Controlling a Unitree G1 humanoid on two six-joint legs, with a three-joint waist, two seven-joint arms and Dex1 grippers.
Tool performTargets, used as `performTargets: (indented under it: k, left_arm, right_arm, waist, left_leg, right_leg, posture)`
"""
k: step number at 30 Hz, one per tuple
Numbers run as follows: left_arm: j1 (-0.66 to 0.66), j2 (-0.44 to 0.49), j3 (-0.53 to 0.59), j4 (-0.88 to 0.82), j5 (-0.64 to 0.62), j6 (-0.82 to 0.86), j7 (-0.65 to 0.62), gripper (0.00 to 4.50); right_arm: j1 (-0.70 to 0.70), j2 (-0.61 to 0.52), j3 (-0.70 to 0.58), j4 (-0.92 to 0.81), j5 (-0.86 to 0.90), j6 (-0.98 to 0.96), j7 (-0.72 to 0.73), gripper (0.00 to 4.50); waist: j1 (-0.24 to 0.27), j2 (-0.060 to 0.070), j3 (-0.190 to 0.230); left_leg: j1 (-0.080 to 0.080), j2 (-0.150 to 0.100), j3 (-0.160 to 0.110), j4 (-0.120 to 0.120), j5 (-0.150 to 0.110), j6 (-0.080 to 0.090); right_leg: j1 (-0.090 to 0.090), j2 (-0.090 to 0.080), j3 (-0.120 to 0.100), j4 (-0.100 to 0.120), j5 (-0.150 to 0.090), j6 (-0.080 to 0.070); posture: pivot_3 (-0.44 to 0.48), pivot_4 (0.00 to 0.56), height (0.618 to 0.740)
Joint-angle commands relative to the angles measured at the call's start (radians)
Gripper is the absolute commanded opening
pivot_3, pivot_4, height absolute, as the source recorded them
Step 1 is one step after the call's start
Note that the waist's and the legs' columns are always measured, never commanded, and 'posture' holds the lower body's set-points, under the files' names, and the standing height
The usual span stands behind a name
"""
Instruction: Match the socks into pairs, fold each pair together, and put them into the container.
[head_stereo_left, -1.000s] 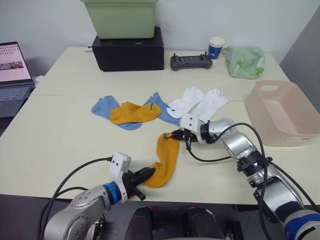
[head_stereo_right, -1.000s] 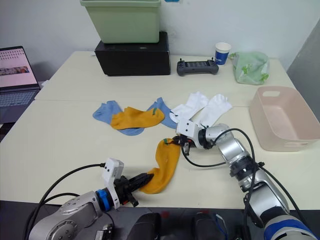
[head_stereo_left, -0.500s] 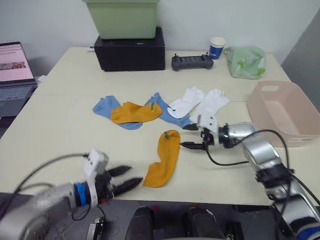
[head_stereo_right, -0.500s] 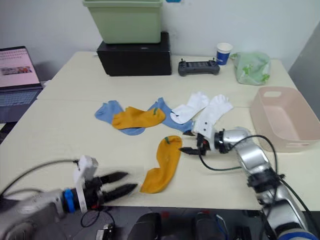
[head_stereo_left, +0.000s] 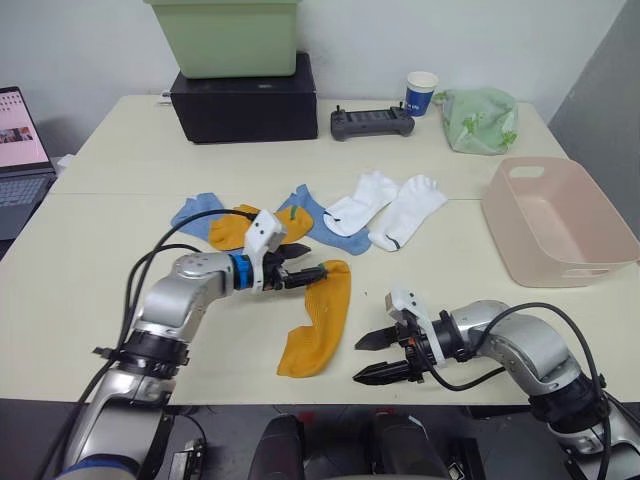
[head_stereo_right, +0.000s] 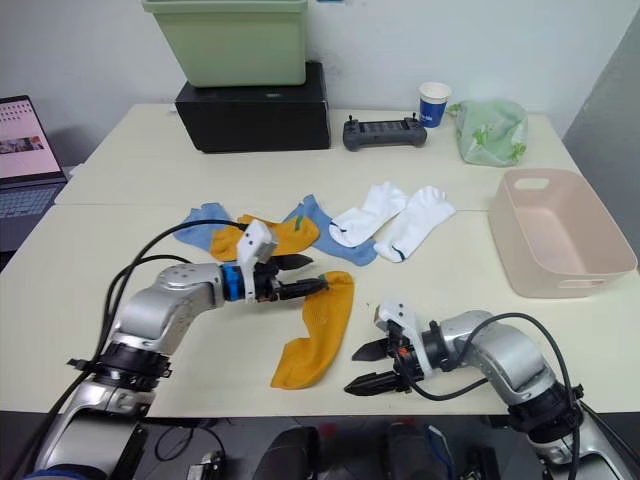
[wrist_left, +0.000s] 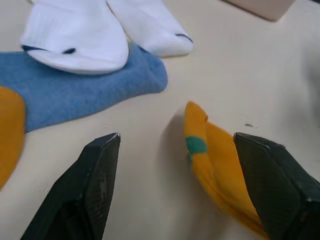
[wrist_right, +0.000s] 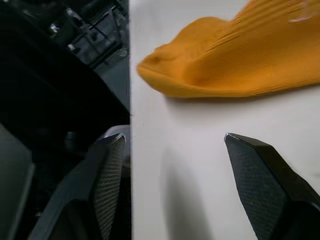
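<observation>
While the left tool (head_stereo_left: 312, 272) hovers spread wide over the green-tabbed cuff of a mustard-orange sock (head_stereo_left: 314, 322) lying near the worktop's (head_stereo_left: 90, 290) front edge, it grips nothing. By that sock's toe, the right tool (head_stereo_left: 368, 358) is likewise agape and empty. Farther back lie the second orange sock (head_stereo_left: 228, 228), two blue socks (head_stereo_left: 312, 216) and two white socks (head_stereo_left: 388, 204). At the right stands the pink container (head_stereo_left: 560, 228).
</observation>
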Motion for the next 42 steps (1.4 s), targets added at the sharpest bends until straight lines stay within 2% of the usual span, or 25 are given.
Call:
performTargets:
  k: [1,2,5,10,13,15,21,22,27,30,33,36,38,41,42]
  left_arm:
    - [-0.036,-0.019,0.000,0.054,0.041,-0.067,-0.033,3.76]
    - [-0.042,-0.031,0.004,0.065,0.046,-0.074,-0.034,3.76]
    - [-0.051,-0.047,0.013,0.080,0.057,-0.088,-0.045,3.17]
    - [-0.052,-0.060,0.021,0.084,0.070,-0.095,-0.054,1.55]
    - [-0.052,-0.069,0.028,0.076,0.072,-0.093,-0.051,0.65]
    - [-0.048,-0.072,0.034,0.064,0.071,-0.087,-0.048,0.01]
    - [-0.031,-0.072,0.043,0.041,0.070,-0.078,-0.048,0.00]
    - [-0.032,-0.072,0.044,0.043,0.070,-0.079,-0.048,0.00]
    - [-0.035,-0.080,0.063,0.038,0.057,-0.067,-0.034,0.00]
    - [-0.013,-0.079,0.084,-0.005,0.041,-0.033,-0.018,0.00]
    - [0.012,-0.083,0.106,-0.029,0.044,-0.015,0.016,0.00]
    - [0.024,-0.088,0.112,-0.042,0.044,-0.006,0.022,0.00]
    - [0.027,-0.092,0.111,-0.048,0.046,-0.003,0.025,0.00]
    - [0.028,-0.097,0.107,-0.054,0.047,0.002,0.024,0.00]
    - [0.028,-0.098,0.107,-0.056,0.048,0.004,0.023,0.00]
  right_arm:
    - [-0.040,0.062,0.001,-0.001,0.064,0.106,-0.050,3.41]
    - [-0.059,0.117,-0.015,0.031,0.086,0.171,-0.092,3.41]
    - [-0.104,0.227,-0.046,0.090,0.122,0.346,-0.187,3.41]
    - [-0.144,0.313,-0.093,0.131,0.158,0.509,-0.275,3.41]
    - [-0.152,0.323,-0.094,0.144,0.155,0.530,-0.311,2.80]
    - [-0.154,0.340,-0.110,0.157,0.165,0.544,-0.331,2.14]
    - [-0.162,0.357,-0.145,0.178,0.188,0.555,-0.363,0.04]
    - [-0.166,0.352,-0.147,0.182,0.194,0.550,-0.362,0.01]
    - [-0.166,0.273,-0.114,0.170,0.187,0.468,-0.331,0.01]
    - [-0.154,0.145,-0.048,0.093,0.135,0.267,-0.230,0.01]
    - [-0.144,-0.020,0.017,-0.009,0.029,-0.039,-0.072,0.01]
    - [-0.149,-0.097,0.055,-0.023,-0.080,-0.321,0.032,0.63]
    - [-0.164,-0.078,0.047,0.000,-0.123,-0.434,0.031,1.32]
    - [-0.178,-0.073,0.106,0.046,-0.244,-0.694,0.101,2.33]
    - [-0.181,-0.072,0.124,0.061,-0.274,-0.757,0.123,2.33]
  waist:
    - [-0.001,0.000,0.000]
    - [-0.001,0.000,0.000]
    - [-0.002,0.000,0.000]
    - [0.008,0.000,0.000]
    - [0.009,0.000,0.000]
    - [0.009,0.000,0.000]
    - [0.007,0.000,0.000]
    - [0.007,0.000,0.000]
    - [0.008,0.000,0.000]
    - [0.009,0.000,0.000]
    - [0.010,0.000,0.000]
    - [0.007,0.000,0.000]
    - [0.005,0.000,0.000]
    - [0.004,0.000,0.000]
    - [0.005,0.000,0.000]
  left_leg:
    - [0.000,0.000,0.000,0.000,0.000,0.000]
    - [0.000,0.000,0.000,0.000,0.000,0.000]
    - [0.000,0.001,-0.001,0.000,0.000,0.000]
    - [-0.004,0.002,-0.002,0.001,0.000,-0.001]
    - [-0.004,0.001,-0.002,0.001,0.000,-0.001]
    - [-0.004,0.000,-0.002,0.001,0.000,-0.001]
    - [-0.004,0.001,-0.002,0.001,0.000,0.000]
    - [-0.004,0.001,-0.002,0.001,0.000,0.000]
    - [-0.004,0.000,-0.001,0.001,0.000,0.000]
    - [-0.005,-0.001,-0.001,0.002,0.000,0.000]
    - [-0.007,-0.002,-0.001,0.003,0.000,0.000]
    - [-0.008,-0.001,-0.002,0.004,0.000,0.000]
    - [-0.008,-0.001,-0.002,0.005,0.000,0.000]
    - [-0.008,0.000,-0.002,0.005,0.000,0.000]
    - [-0.008,0.000,-0.002,0.005,0.000,0.000]
  right_leg:
    - [0.000,0.000,0.000,0.000,0.000,0.000]
    - [0.000,0.000,0.000,0.000,0.000,0.000]
    - [-0.001,0.000,0.000,0.001,0.000,0.000]
    - [-0.003,-0.003,0.000,0.001,0.000,0.000]
    - [-0.003,-0.006,0.000,0.001,0.000,0.000]
    - [-0.003,-0.007,0.000,0.001,0.000,0.000]
    - [-0.003,-0.006,-0.001,0.001,0.000,0.000]
    - [-0.003,-0.006,-0.001,0.001,0.000,0.000]
    - [-0.003,-0.006,-0.001,0.001,0.000,0.000]
    - [-0.003,-0.006,-0.001,0.001,0.000,0.000]
    - [-0.004,-0.006,-0.002,0.000,0.000,0.000]
    - [-0.004,-0.006,-0.003,-0.001,0.000,0.001]
    - [-0.004,-0.005,-0.003,0.000,0.000,0.000]
    - [-0.004,-0.002,-0.003,0.000,0.000,0.000]
    - [-0.004,-0.002,-0.003,0.000,0.000,0.000]
  posture:
    - [0.000,0.150,0.740]
    - [0.000,0.150,0.740]
    - [0.000,0.150,0.740]
    - [0.000,0.150,0.740]
    - [0.000,0.150,0.740]
    - [0.000,0.150,0.740]
    - [0.000,0.150,0.740]
    - [0.000,0.150,0.740]
    - [0.000,0.150,0.740]
    - [0.000,0.150,0.740]
    - [0.000,0.150,0.740]
    - [0.000,0.150,0.740]
    - [0.000,0.150,0.740]
    - [0.000,0.150,0.740]
    - [0.000,0.150,0.740]
